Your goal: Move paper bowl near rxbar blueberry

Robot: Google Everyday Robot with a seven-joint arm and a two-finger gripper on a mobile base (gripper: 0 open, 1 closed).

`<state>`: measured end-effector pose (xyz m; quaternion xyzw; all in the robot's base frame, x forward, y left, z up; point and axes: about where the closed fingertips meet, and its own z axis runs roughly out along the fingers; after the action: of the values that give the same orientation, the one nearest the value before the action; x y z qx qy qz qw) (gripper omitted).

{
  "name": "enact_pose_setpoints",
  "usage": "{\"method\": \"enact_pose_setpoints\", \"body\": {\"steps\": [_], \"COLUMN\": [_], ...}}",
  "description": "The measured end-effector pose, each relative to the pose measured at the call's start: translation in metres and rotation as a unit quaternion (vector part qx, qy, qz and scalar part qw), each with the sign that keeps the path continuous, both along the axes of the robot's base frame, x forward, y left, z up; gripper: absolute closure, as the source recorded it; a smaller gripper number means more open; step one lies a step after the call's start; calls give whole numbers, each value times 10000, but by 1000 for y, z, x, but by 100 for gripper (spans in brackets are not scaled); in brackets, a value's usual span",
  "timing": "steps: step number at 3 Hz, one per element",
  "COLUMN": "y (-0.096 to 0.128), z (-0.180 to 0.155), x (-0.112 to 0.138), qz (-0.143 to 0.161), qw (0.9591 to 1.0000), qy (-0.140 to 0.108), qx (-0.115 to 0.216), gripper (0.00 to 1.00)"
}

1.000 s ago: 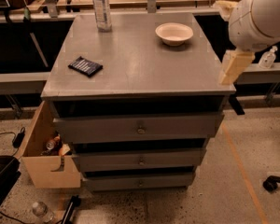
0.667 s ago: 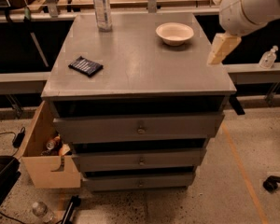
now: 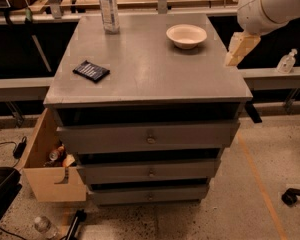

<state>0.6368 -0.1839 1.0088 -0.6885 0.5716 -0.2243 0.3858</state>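
Note:
The paper bowl point(image 3: 186, 35) stands upright at the back right of the grey cabinet top point(image 3: 150, 79). The rxbar blueberry point(image 3: 91, 71), a flat dark wrapper, lies at the left side of the top, far from the bowl. My gripper point(image 3: 240, 49), tan-coloured under the white arm point(image 3: 272, 6), hangs at the right edge of the cabinet top. It is to the right of the bowl, a little nearer the front, and apart from it. It holds nothing that I can see.
A clear water bottle point(image 3: 108, 8) stands at the back left of the top. The cabinet has drawers below. A cardboard box point(image 3: 45, 166) sits on the floor at its left, with a bottle point(image 3: 44, 226) lying on the floor below the box. A small bottle point(image 3: 287, 62) stands on the rail at right.
The arm and gripper have moved up and back, away from the cabinet's front right corner towards the bowl's side. The bowl, the bar and the bottle have not moved.

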Motion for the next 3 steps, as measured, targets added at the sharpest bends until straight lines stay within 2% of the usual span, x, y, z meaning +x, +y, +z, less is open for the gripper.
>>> {"method": "enact_pose_setpoints", "body": {"steps": [1,2,3], "y": [0,-11,-26], "z": [-6,-17,-32], "x": [36,88,133], "qz": [180,318,382], "qw": [9995,9976,9955], "qy": [-186,-459,-616], "qx": [-166,-421,-603], "gripper": [0,0,0]}}
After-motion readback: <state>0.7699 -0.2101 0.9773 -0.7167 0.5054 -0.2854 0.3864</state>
